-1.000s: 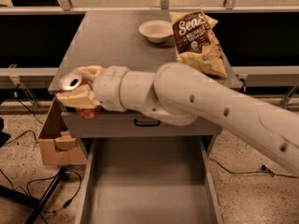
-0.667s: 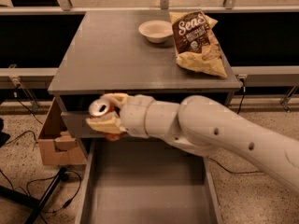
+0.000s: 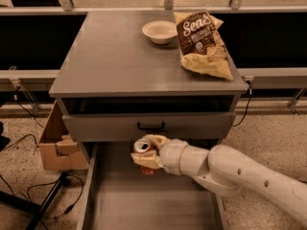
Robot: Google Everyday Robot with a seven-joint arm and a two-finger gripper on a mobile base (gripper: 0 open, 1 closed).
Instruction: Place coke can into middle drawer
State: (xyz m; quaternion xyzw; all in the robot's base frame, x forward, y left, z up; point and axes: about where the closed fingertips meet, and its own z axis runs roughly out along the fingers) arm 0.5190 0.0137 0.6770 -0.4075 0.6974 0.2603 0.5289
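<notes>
Gripper with can over drawer

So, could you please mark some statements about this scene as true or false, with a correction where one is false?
1. The gripper is shut on the coke can over the open middle drawer. True.
2. The chip bag lies inside the bowl. False: the bag lies on the cabinet top, beside the bowl.
3. The coke can stands free on the drawer floor, with the gripper away from it. False: the gripper grips the can, which seems to be raised above the floor, just below the drawer front with the black handle.
4. A cardboard box stands on the ground at the picture's left side of the cabinet. True.
</notes>
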